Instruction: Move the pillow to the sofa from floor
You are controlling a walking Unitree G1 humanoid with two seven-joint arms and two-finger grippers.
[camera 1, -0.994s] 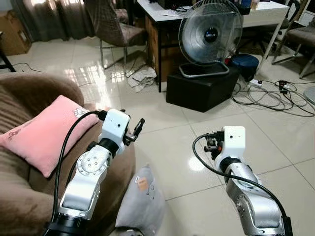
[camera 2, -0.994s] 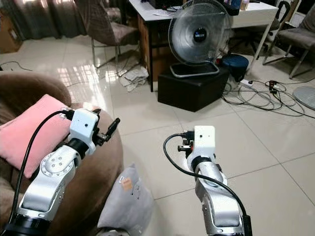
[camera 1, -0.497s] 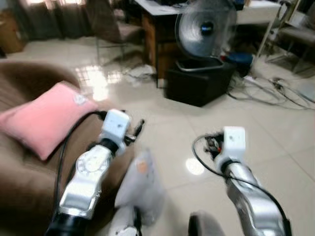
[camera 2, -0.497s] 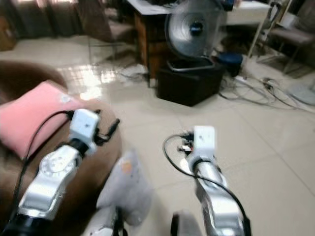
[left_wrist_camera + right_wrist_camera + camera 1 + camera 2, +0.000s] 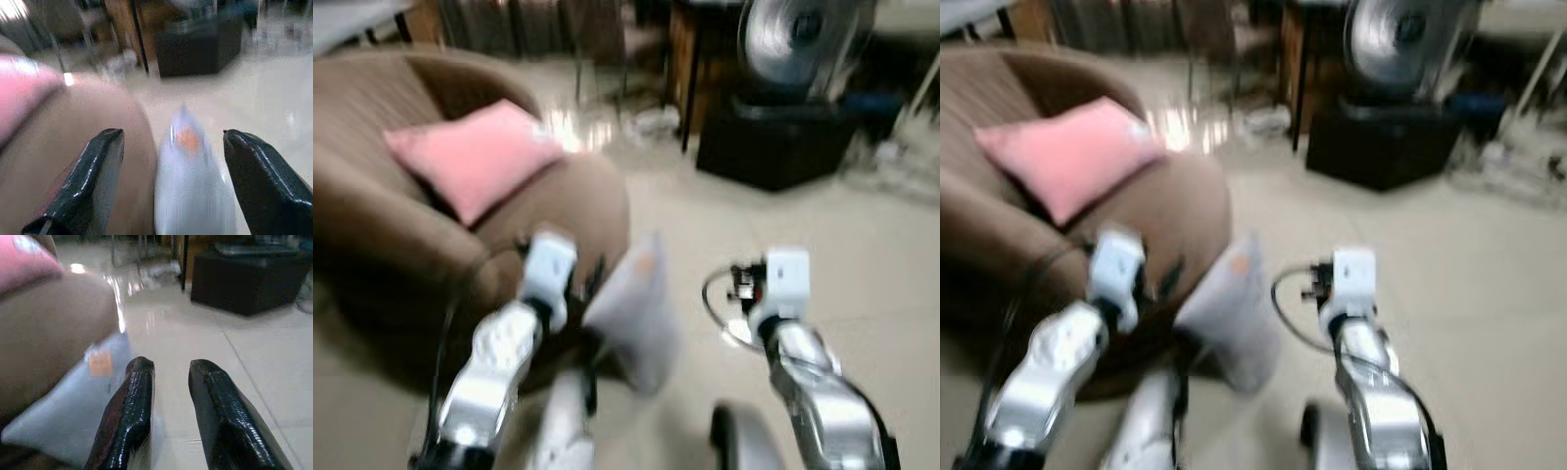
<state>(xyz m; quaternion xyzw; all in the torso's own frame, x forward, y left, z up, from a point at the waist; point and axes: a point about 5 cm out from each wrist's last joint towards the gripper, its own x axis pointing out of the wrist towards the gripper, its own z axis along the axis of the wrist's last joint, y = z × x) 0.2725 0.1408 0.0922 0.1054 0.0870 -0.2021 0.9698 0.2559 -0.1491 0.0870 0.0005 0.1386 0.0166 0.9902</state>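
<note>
Grey pillow (image 5: 631, 308) leans on the floor against the sofa (image 5: 431, 245), not lifted. Left gripper (image 5: 166, 181) fingers spread wide; right gripper (image 5: 168, 416) fingers slightly apart, grasping nothing.

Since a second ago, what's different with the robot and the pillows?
The whole view has swung and blurred, so the camera moved; the sofa and grey pillow now sit more central. Nothing was grabbed or let go. The grey pillow still leans on the floor against the sofa, the pink pillow still lies on it, and both grippers stay empty.
</note>
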